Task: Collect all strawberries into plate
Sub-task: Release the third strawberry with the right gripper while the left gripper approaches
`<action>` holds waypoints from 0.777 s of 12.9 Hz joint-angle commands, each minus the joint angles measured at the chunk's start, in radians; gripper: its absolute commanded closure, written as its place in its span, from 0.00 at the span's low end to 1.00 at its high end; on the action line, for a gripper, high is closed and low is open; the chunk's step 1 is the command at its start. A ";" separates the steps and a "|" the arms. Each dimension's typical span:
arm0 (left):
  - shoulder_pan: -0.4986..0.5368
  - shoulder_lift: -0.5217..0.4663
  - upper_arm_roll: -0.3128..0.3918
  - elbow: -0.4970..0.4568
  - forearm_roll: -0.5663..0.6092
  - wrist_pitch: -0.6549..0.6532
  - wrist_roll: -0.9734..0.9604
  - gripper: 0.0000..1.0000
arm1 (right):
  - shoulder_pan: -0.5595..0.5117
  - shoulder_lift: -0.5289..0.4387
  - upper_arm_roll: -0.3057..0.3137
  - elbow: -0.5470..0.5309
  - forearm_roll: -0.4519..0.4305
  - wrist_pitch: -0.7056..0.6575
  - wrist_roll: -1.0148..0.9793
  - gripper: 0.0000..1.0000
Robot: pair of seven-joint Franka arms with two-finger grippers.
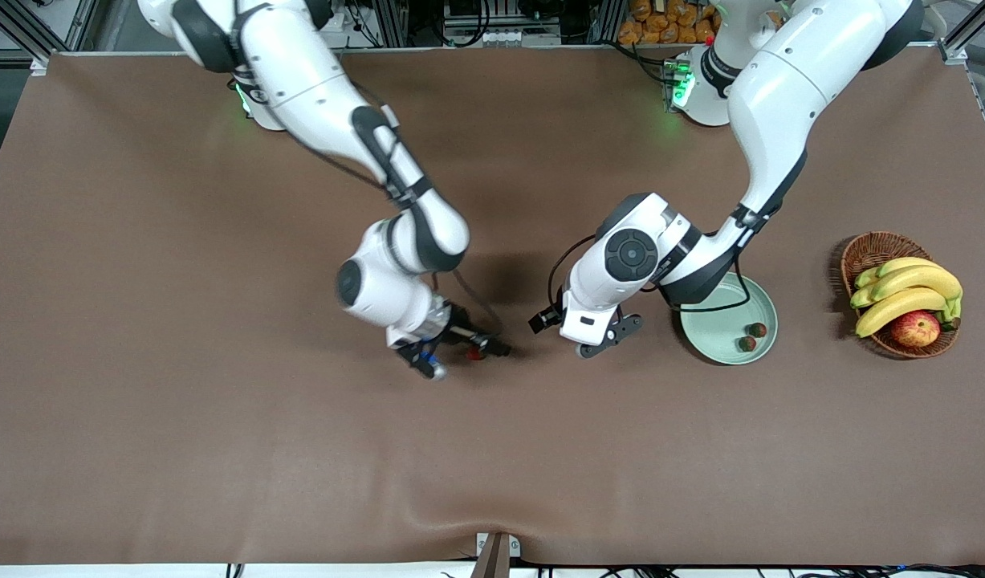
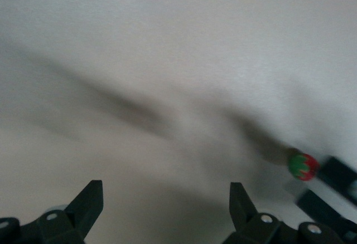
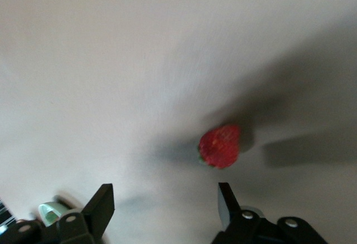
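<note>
Three strawberries are showing on the brown table [image 1: 219, 449]. Two are lying in the pale green plate [image 1: 705, 335] toward the left arm's end of the table: one strawberry [image 1: 756, 329] near the rim and a second strawberry [image 1: 747, 343] just beside it, slightly nearer the front camera. The third strawberry [image 1: 478, 354] is sitting on the bare cloth near the middle of the table, partly masked by the right gripper [image 1: 458, 351], which is hanging low over it with its fingers spread and nothing between them; in the right wrist view the berry [image 3: 220, 146] is lying ahead of the open fingertips [image 3: 100, 205], not touching them. The left gripper [image 1: 608, 337] is hovering over the cloth beside the plate, its claw wide apart and empty, and the left arm is covering part of the plate's rim. One wicker basket [image 1: 865, 253] is holding bananas [image 1: 913, 281] and one apple [image 1: 915, 328].
</note>
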 commanded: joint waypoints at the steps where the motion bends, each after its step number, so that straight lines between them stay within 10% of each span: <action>1: -0.027 0.028 0.009 0.035 -0.014 0.065 -0.015 0.00 | -0.100 -0.068 -0.009 -0.015 -0.045 -0.204 -0.009 0.06; 4: -0.083 0.100 0.014 0.143 -0.010 0.110 -0.081 0.00 | -0.198 -0.125 -0.069 -0.012 -0.248 -0.451 -0.010 0.00; 10: -0.374 0.148 0.288 0.282 -0.016 0.217 -0.144 0.00 | -0.411 -0.335 -0.066 -0.009 -0.640 -0.740 -0.140 0.00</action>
